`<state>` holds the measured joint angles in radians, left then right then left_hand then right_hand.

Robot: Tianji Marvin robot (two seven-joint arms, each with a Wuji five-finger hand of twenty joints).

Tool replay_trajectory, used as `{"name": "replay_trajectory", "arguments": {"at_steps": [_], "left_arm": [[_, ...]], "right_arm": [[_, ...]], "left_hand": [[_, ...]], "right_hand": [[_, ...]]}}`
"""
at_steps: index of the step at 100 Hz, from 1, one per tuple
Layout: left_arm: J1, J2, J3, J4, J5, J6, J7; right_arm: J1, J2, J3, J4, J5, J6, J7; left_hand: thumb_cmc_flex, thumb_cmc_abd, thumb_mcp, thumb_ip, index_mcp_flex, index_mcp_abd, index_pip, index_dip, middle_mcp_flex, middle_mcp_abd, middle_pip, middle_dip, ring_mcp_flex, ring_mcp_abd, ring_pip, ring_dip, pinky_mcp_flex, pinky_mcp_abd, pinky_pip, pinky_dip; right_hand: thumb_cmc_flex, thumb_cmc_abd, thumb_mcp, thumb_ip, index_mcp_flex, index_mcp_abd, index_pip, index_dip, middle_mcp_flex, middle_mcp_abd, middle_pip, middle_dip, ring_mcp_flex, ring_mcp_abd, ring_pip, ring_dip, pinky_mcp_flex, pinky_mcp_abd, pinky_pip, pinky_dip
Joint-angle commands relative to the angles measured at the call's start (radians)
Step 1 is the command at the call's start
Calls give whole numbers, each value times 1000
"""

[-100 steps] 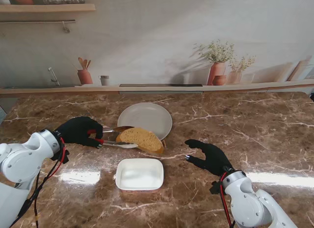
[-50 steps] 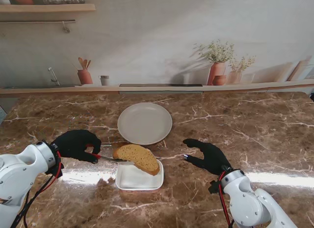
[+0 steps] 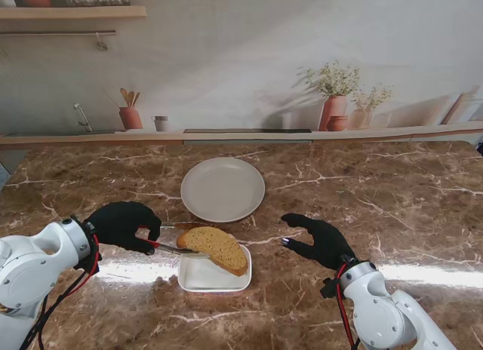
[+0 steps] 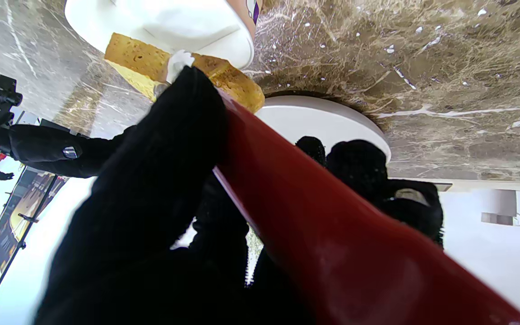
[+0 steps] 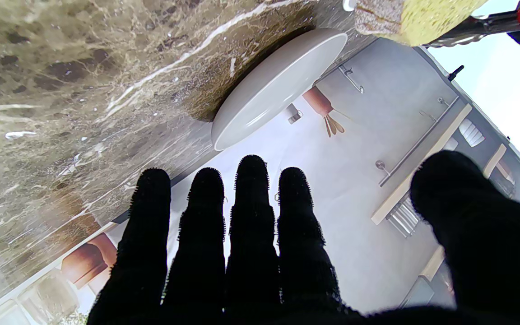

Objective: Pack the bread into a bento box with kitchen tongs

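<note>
I can read no text, label, brand or number anywhere in these views; nothing on the counter (image 3: 392, 191) carries lettering.

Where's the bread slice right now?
In the stand view the bread slice sits centre, held in the tongs by the left hand, over the bento box, nearer to me than the plate.

- Bread slice (image 3: 214, 248) over the bento box (image 3: 204, 278), held in tongs (image 3: 175, 250) from the left
- Plate (image 3: 223, 188) behind the box
- Right hand (image 3: 315, 241) right of the box
</note>
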<state>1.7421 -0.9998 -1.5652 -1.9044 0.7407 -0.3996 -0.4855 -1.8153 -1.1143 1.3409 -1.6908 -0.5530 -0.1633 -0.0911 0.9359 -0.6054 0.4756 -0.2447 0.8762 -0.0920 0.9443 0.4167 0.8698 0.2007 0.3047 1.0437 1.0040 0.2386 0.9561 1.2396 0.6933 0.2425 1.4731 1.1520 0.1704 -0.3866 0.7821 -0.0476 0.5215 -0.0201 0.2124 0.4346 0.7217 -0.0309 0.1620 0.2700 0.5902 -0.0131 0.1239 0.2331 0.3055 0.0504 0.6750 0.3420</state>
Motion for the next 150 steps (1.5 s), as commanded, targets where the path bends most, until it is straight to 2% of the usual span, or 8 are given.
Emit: {"name": "replay_trajectory", "arguments": {"at_steps": [1,33,48,80,95,99,122,150], "left_arm": [[10,5,1,-11,9,-5,-8],[15,10,-13,-15,-25,-4,-40],[9,15,-14,-12,-53,-5,-66],[8,25,-26,-24,-69,-5,-117],[14,23,-29,-24,-81,1,-114],[16,22,-30,-22,-82,1,-108],[23,17,-32,-15,-99,5,-82],[29,11,-38,-4,-105,11,-54]], "right_arm": [[-10,-2,-1,1,7,3,12],[-11,-3,0,0,8,5,12],[-11,-3,0,-2,6,5,11],[-11,-3,0,0,9,8,11],[-11,-3,-1,1,11,8,12],[-11,-3,-1,1,12,8,13],[-9,-3,-2,2,11,8,12],[-8,-2,-2,1,8,11,15]], "left_hand": [[174,183,180,59,19,-29,-15,-23,165,-168,192,37,59,-13,84,23,33,-49,121,41],[98,114,199,93,13,20,-244,-200,173,-144,52,-113,61,-11,45,-5,32,-57,91,26],[43,47,237,101,-3,55,-348,-225,168,-128,29,-161,62,-1,7,-27,35,-51,57,11],[-20,-29,303,96,-33,112,-672,-250,150,-154,52,-152,48,1,-40,-48,23,-47,1,-3],[-51,-58,322,93,-36,119,-735,-270,145,-160,73,-129,43,11,-58,-58,26,-50,-20,-15],[-60,-64,325,91,-41,125,-747,-274,145,-163,78,-125,55,-29,-60,-63,34,-50,-24,-21],[-99,-120,367,63,-47,135,-784,-285,112,-167,135,-126,59,-35,-80,-76,44,-53,-31,-42],[-106,-127,388,56,-73,143,-825,-303,82,-174,184,-133,62,-41,-85,-74,51,-56,-34,-52]], "right_hand": [[4,12,-12,23,-17,-26,-11,-3,-12,-9,3,7,2,-4,6,13,-2,-11,-19,26],[3,14,-12,23,-17,-26,-11,-2,-12,-10,3,7,1,-2,6,13,-5,-11,-21,25],[6,15,-11,24,-14,-28,-9,-2,-12,-10,3,7,1,-5,6,13,-5,-11,-22,25],[5,15,-11,24,-9,-28,-7,-1,-12,-10,4,8,-1,-3,5,13,-8,-8,-23,25],[6,15,-10,24,-7,-29,-6,-1,-13,-9,3,8,-1,-2,6,13,-9,-6,-23,26],[6,15,-10,24,-7,-30,-5,-1,-12,-9,3,8,-2,-2,5,13,-8,-6,-23,26],[7,16,-9,24,-6,-30,-5,-1,-12,-9,3,8,-1,-2,6,13,-8,-7,-24,26],[9,16,-9,23,-7,-29,-5,-1,-12,-9,3,8,-2,-2,5,13,-8,-8,-24,27]]}}
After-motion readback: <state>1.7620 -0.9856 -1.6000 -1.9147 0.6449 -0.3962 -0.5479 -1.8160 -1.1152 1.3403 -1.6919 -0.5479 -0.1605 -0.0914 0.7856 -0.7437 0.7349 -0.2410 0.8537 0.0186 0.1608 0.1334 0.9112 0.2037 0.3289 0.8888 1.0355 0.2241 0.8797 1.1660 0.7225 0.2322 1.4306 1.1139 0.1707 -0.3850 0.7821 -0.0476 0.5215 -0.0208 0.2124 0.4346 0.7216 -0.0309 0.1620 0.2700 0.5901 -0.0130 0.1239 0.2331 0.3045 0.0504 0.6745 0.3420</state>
